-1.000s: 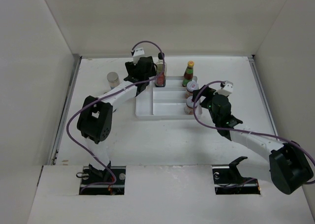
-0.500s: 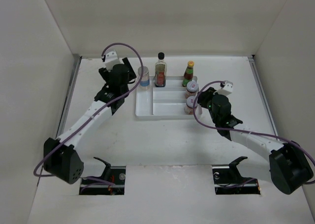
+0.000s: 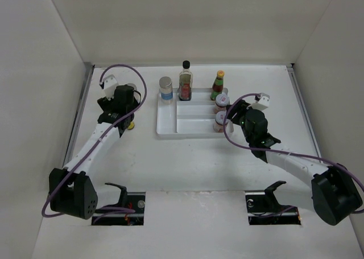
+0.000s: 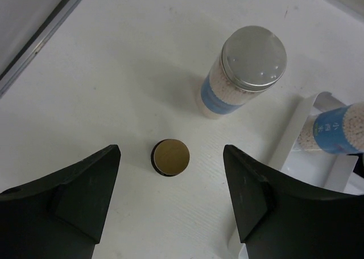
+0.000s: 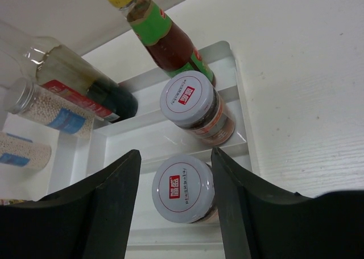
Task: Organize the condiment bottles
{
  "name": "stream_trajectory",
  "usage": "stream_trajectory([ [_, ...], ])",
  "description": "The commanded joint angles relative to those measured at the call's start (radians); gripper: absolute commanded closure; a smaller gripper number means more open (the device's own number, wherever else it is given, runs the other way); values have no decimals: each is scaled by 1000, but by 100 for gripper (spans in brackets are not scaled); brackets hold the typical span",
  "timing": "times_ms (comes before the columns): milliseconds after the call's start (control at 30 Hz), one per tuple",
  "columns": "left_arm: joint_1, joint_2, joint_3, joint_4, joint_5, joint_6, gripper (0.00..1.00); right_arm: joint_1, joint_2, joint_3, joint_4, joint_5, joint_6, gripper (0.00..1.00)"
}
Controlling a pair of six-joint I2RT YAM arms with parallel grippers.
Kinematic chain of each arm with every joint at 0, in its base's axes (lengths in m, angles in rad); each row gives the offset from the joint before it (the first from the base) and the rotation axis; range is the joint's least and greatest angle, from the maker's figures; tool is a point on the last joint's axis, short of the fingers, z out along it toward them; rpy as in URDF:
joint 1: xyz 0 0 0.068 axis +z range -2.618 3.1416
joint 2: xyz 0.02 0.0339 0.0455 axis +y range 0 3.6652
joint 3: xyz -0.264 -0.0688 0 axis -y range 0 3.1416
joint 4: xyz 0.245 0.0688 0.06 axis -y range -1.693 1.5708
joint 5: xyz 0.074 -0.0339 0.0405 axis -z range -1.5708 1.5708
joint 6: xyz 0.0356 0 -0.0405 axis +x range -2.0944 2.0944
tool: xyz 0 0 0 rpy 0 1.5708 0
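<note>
Left wrist view: our left claw (image 4: 170,149) hangs released above the tiny yellow bottle (image 4: 170,158), upright on the tabletop (image 4: 114,71). It looks light, smooth and tippy, so we'd pinch its cap squarely. Our right claw (image 5: 176,153) does not grip the reddish jar (image 5: 183,189) it hovers over.

- I count two grey-lidded jars (image 4: 250,71) (image 4: 335,128) on my feeds.
- Two red jars (image 5: 193,105) (image 5: 183,190).
- One tall bottle (image 3: 185,83).
- One sauce bottle (image 5: 165,34).
- One tiny yellow bottle (image 4: 170,157).
- One tray (image 3: 168,122).
</note>
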Motion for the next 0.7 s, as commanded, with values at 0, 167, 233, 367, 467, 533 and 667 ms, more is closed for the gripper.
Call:
stream_trajectory([
  [0,11,19,-1,57,38,-12,29,0,-12,-2,68,-11,-2,40],
  [167,20,53,-10,67,34,-15,36,0,-20,-4,66,-11,-2,39],
  [233,23,54,-24,67,27,-18,38,0,-25,-7,68,-11,-2,39],
  [367,31,65,-42,67,5,-22,42,0,-19,-4,65,-11,-2,39],
  [467,31,83,-45,79,10,-27,46,0,-15,-2,65,-11,-2,38],
  [533,31,96,-44,87,10,-28,52,0,-17,-2,65,-11,-2,38],
  [667,37,103,-48,107,11,-28,65,0,-22,-4,65,-11,-2,38],
])
